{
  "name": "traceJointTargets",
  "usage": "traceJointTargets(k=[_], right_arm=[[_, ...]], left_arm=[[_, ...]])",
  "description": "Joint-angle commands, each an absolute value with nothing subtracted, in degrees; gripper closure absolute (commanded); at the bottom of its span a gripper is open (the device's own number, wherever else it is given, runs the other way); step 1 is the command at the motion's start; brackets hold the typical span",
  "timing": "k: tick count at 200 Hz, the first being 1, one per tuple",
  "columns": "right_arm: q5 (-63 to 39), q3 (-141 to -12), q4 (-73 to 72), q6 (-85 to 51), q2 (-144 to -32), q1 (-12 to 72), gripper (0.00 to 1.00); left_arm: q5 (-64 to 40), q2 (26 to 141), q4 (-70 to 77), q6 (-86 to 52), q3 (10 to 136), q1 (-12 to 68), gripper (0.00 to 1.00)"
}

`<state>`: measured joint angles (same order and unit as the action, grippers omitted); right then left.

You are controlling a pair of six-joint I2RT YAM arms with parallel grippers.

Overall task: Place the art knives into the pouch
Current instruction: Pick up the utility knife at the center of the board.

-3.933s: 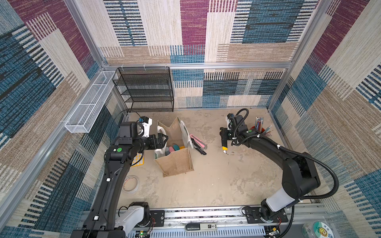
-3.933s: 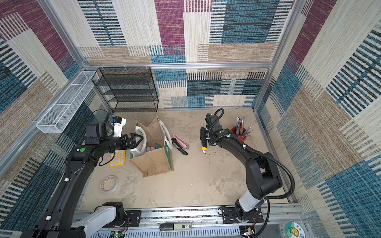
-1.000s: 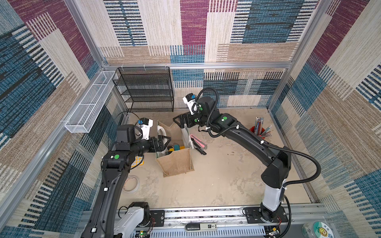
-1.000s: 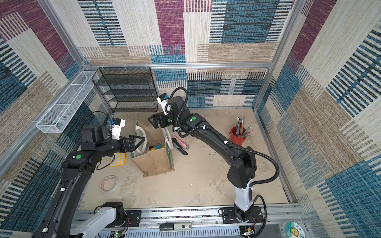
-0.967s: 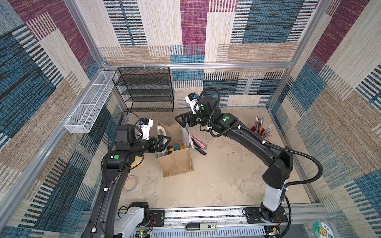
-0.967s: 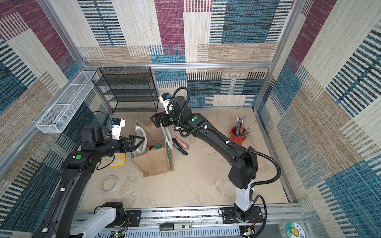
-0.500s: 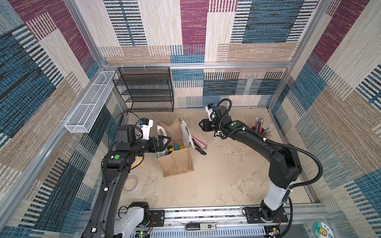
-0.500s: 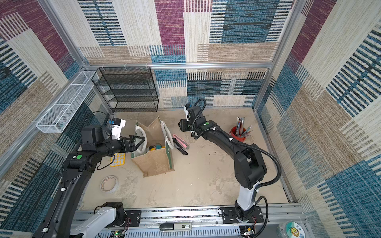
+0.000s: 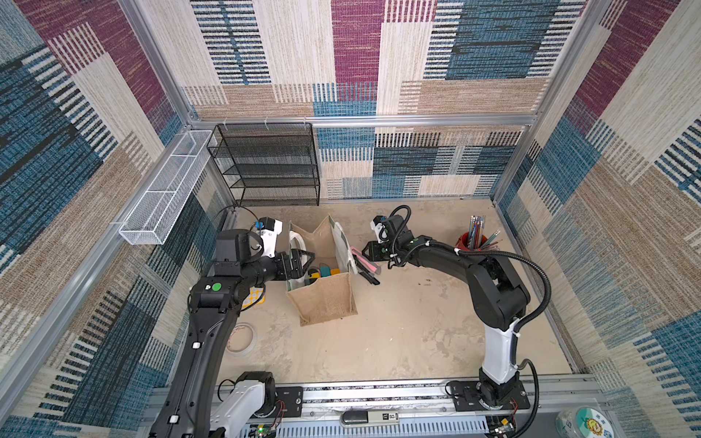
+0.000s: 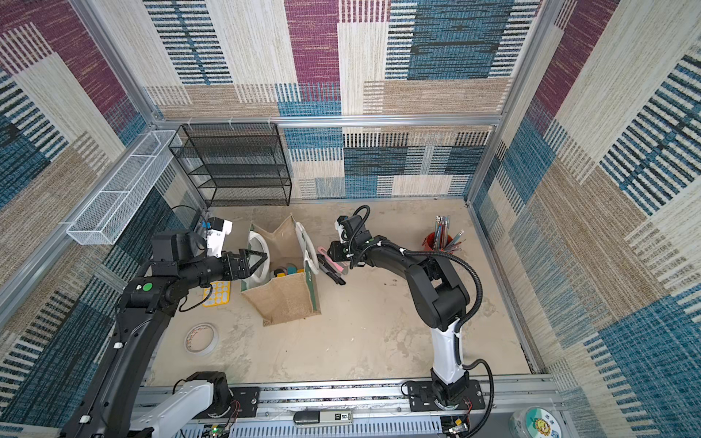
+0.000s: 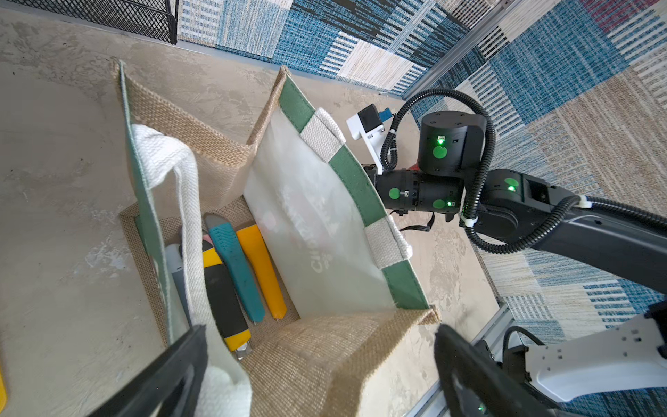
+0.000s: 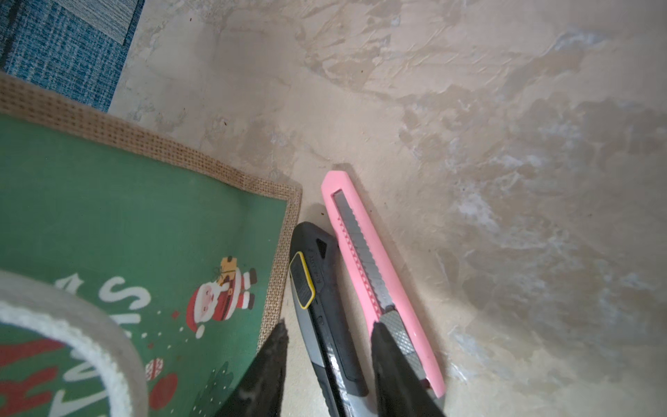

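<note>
Art knife (image 12: 325, 307), dark grey with a yellow slider, lies on the floor below and ahead of the fingers of the right gripper (image 12: 328, 326). The pouch (image 12: 144, 216) is just outside one finger and a pink knife (image 12: 364, 260) touches the art knife at the other. The jaws stand parted above and short of it, clamping nothing, with the right arm (image 9: 447, 261) reaching low. The left gripper (image 11: 321, 331) hangs spread wide at the pouch's rim.

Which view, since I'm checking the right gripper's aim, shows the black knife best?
The right wrist view: the black knife lies large beyond the fingers of the right gripper. Both top views show only a small dark sliver beside the pouch; in the left wrist view the pouch hides it.
</note>
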<state>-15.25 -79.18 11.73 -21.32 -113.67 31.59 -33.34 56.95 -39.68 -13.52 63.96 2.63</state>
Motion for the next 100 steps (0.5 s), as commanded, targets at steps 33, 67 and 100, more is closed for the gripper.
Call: traceJointTargets(k=[33, 67, 100], right_arm=[[-19.2, -80.8, 9.7, -20.9, -116.6, 33.4, 0.57], [-18.7, -82.8, 11.5, -20.9, -119.7, 34.2, 0.5], [-16.7, -83.8, 12.8, -20.1, -120.8, 34.5, 0.47]], left_arm=[[-33.7, 57.3, -39.2, -14.1, 63.7, 2.6, 0.01], [-31.7, 57.7, -39.3, -13.9, 63.7, 2.6, 0.01], [-30.9, 57.5, -39.4, -13.5, 63.6, 2.6, 0.01]])
